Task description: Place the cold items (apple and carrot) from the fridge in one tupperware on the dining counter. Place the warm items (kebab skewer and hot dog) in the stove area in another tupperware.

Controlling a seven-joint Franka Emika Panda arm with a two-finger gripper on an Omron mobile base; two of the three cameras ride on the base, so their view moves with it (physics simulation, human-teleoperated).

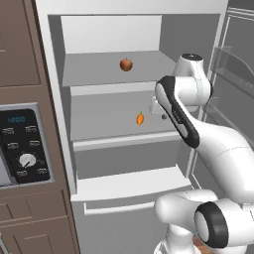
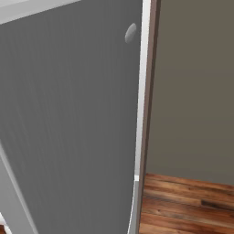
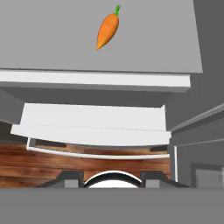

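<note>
A red apple [image 1: 126, 64] rests on the upper shelf of the open fridge. An orange carrot [image 1: 140, 118] with a green stub lies on the middle shelf [image 1: 99, 124]. The hand view has the carrot [image 3: 107, 30] near its top, well away from my gripper [image 3: 111, 179]. The gripper is open with nothing in it, and its two dark fingertips [image 3: 70, 178] stand wide apart. In the left base view the hand sits just right of the carrot at about shelf height, largely hidden behind my forearm [image 1: 176, 111].
The open fridge door [image 2: 68, 114] stands close on the right, its door shelves [image 1: 233, 64] beside my arm. A white drawer [image 3: 96, 122] juts out under the middle shelf. An oven control panel [image 1: 22, 144] sits in the brown cabinet at left. Wooden floor [image 2: 183, 201] lies below.
</note>
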